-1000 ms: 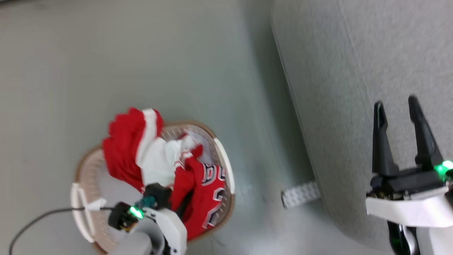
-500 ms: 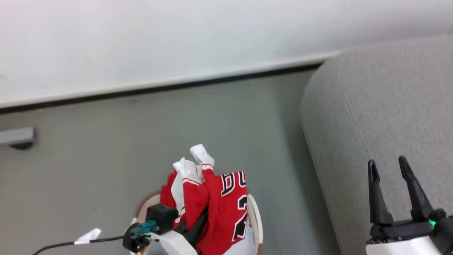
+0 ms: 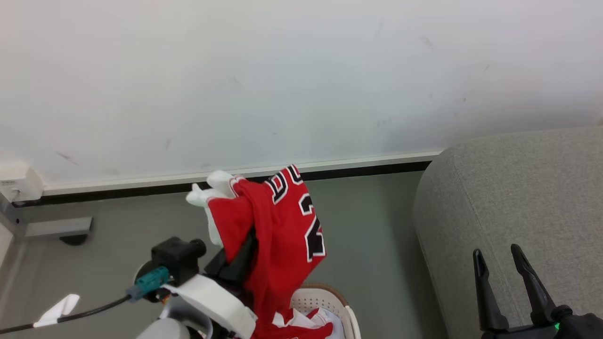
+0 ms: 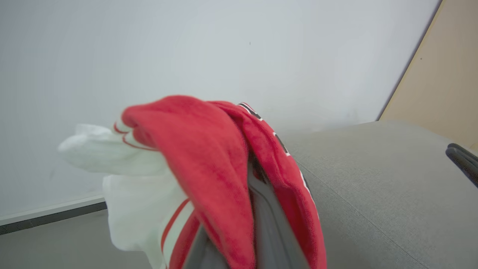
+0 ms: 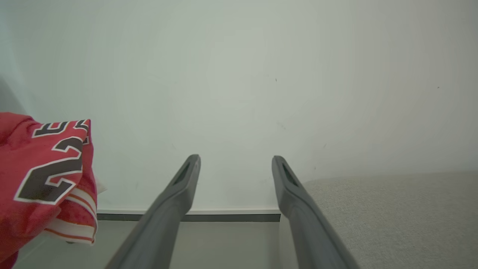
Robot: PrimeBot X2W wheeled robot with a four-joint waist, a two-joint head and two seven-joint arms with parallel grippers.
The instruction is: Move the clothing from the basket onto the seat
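**Clothing.** A red jersey [image 3: 282, 226] with black, white-edged numerals and letters, bunched with a white piece that has thin red stripes. It hangs in the air above the basket [image 3: 349, 316], its lower end reaching down to the basket's mouth. In the left wrist view the jersey [image 4: 209, 168] drapes over both sides of the dark fingers. In the right wrist view it [image 5: 41, 175] shows a white-and-red striped hem.

**Left pincer** [image 3: 242, 256]. Clenched on the jersey, its tips buried in the folds and pointing up toward the wall [image 3: 301, 70].

**Basket.** Cream, perforated, with a brown rim, standing on the grey floor [image 3: 367, 226]. More red and white cloth [image 3: 301, 322] lies inside it.

**Seat** [image 3: 518, 197]. Light-grey woven upholstery with a rounded edge, to the right of the basket and apart from it. No clothing lies on the visible part.

**Right pincer** [image 3: 497, 252]. Released and empty, its fingers spread over the seat's near corner. In its own view [image 5: 236, 160] it points at the wall, with the seat [image 5: 392, 209] at lower right.
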